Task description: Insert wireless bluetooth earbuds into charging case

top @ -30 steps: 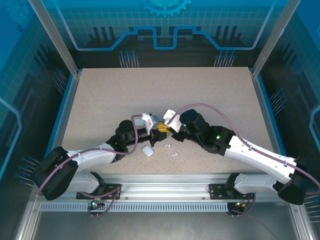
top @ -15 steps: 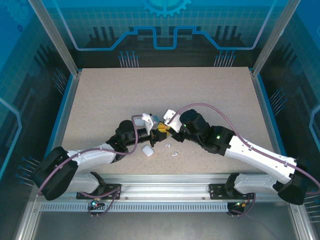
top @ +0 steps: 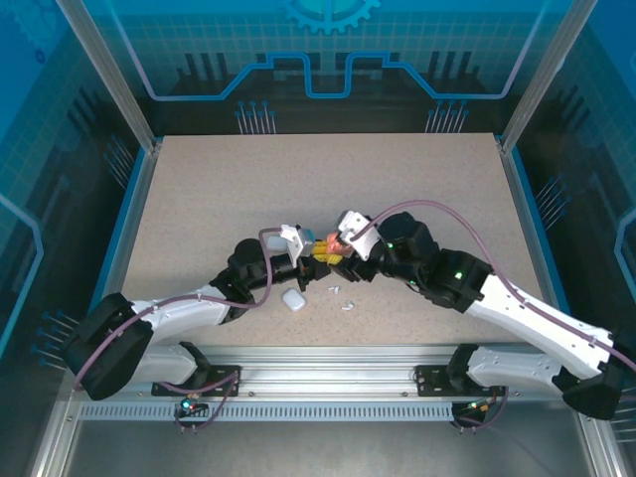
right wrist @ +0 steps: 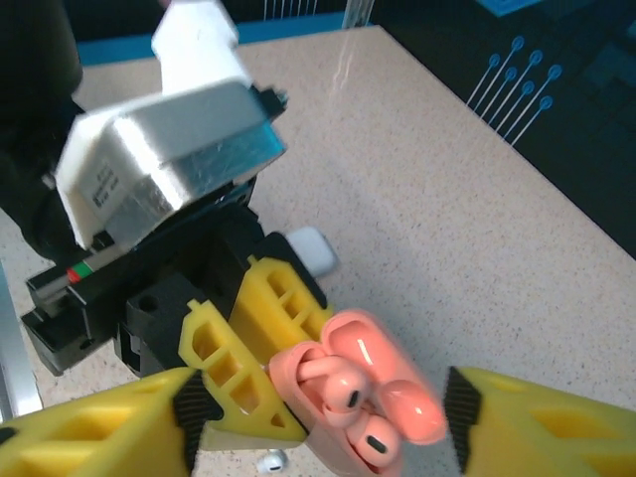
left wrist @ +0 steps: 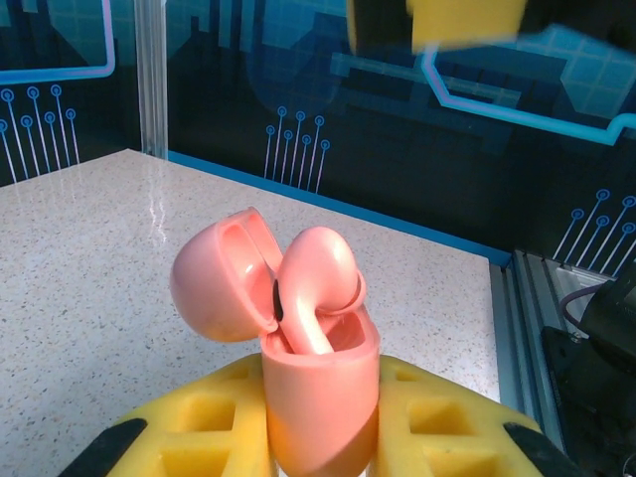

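While the left gripper [left wrist: 320, 437] pinches the open salmon-pink case [left wrist: 320, 383] upright with two pink earbuds [right wrist: 345, 394] sitting in it, the right gripper [right wrist: 323, 412] hangs close by, jaws spread wide, both arms angled inward over the table [top: 298, 179].

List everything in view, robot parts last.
pink case: 1, pink, lid open, in left jaws
pink earbuds: 2, pink, in the pink case
white case: 1, white, on table, near side
white earbuds: 2, white, loose on table right of white case
white item: 1, white, on table behind left jaws, partly hidden
table: 1, speckled beige, under everything
left arm: 1, white and black, jaws shut on pink case
right arm: 1, white and black, jaws open, flanking pink case
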You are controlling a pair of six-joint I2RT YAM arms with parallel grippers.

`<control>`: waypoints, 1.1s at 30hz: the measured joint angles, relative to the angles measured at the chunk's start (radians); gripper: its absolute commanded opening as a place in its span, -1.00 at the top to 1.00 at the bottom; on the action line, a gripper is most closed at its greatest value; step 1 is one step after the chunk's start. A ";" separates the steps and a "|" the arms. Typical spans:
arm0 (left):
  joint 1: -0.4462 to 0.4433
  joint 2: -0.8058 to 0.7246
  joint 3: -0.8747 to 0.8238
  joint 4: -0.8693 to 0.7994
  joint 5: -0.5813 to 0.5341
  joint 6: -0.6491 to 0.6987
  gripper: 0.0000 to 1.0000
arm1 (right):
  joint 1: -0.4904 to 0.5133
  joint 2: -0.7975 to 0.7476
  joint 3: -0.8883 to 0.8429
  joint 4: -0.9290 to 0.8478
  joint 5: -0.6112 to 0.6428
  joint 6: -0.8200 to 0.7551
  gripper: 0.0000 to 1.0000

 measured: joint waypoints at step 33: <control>0.000 -0.021 0.031 0.103 0.018 0.037 1.00 | -0.290 0.051 0.214 -0.159 -0.566 0.467 -0.84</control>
